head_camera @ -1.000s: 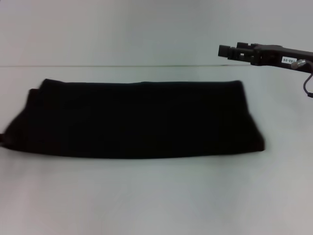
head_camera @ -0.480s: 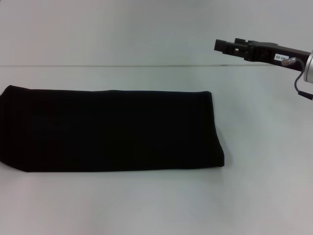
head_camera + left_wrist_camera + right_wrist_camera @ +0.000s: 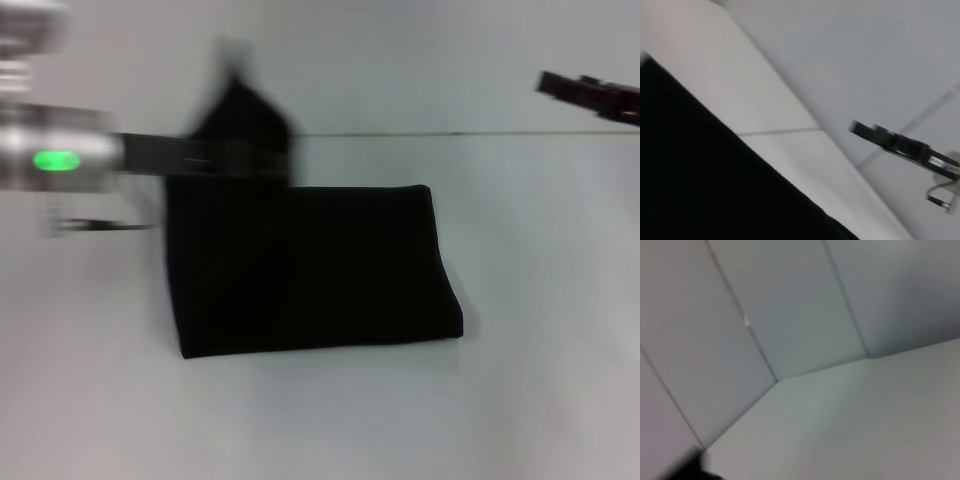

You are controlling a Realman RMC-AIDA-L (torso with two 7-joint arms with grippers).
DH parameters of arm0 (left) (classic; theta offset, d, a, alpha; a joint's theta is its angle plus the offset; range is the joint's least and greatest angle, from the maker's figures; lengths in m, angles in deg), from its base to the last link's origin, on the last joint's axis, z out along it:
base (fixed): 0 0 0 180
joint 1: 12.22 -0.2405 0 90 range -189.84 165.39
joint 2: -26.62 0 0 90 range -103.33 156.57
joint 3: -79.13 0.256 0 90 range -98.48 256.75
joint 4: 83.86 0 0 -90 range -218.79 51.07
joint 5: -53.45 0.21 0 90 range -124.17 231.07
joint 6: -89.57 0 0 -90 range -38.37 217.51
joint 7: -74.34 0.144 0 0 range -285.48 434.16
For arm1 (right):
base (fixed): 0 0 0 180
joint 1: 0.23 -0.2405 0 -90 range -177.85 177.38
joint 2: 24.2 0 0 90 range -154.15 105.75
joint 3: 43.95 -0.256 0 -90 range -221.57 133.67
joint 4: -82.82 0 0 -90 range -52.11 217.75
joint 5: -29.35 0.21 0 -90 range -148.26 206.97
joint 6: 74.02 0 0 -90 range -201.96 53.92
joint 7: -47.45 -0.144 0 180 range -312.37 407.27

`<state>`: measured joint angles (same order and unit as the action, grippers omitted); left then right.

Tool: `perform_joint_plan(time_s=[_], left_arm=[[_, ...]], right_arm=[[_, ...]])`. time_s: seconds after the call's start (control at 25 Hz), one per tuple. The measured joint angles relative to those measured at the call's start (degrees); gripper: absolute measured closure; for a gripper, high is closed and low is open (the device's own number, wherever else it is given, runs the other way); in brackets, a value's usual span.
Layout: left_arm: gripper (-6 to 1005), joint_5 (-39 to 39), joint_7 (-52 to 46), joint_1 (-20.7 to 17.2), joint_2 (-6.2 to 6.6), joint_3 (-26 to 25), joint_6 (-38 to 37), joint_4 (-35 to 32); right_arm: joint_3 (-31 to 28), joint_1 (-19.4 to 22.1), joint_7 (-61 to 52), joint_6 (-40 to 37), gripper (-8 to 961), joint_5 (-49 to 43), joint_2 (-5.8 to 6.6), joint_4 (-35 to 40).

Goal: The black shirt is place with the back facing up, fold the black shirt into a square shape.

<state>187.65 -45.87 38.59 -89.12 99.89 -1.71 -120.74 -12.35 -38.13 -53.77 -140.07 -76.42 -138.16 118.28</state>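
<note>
So your black shirt (image 3: 320, 270) is sitting in the middle of the head view as a folded dark block on the white table (image 3: 320, 420), with its left end pulled up into a peak in the upper left-center of the frame. Your left gripper (image 3: 255, 155) comes in from the left edge, right at that raised peak, and it looks pinched onto the fabric there, though the blur makes the fingers themselves hard to pick out. The green light on that arm shows at the far left. Your right gripper (image 3: 548, 84) is up in the upper right corner, well apart from the shirt; can't tell if its fingers are spread or pressed together. The left wrist view has the shirt filling the lower left.
</note>
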Motion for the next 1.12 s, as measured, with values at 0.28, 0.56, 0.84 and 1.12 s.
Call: perform_joint_plan(time_s=[0.28,0.56,0.84,1.12], left_arm=[[863,-5.12,4.94,4.60,-8.55,4.30,15.76,13.43],[845,-18.89,24.96,2.12,-8.93,2.67,19.73,32.50],[684,-19.67,25.85,2.65,-8.62,2.27,11.42,33.01],[409,-19.69,22.76,-3.18,-8.17,2.21,8.95,22.46]], right_arm=[[-0.94,3.23,0.78,-3.55,70,1.64,3.22,0.04],[-0.61,3.88,1.14,-5.19,71,1.04,4.16,0.01],[-0.25,3.24,-3.92,-7.52,69,-3.80,4.46,-0.09],[1.76,-0.44,-13.81,-10.61,71,-12.66,5.12,-0.26]])
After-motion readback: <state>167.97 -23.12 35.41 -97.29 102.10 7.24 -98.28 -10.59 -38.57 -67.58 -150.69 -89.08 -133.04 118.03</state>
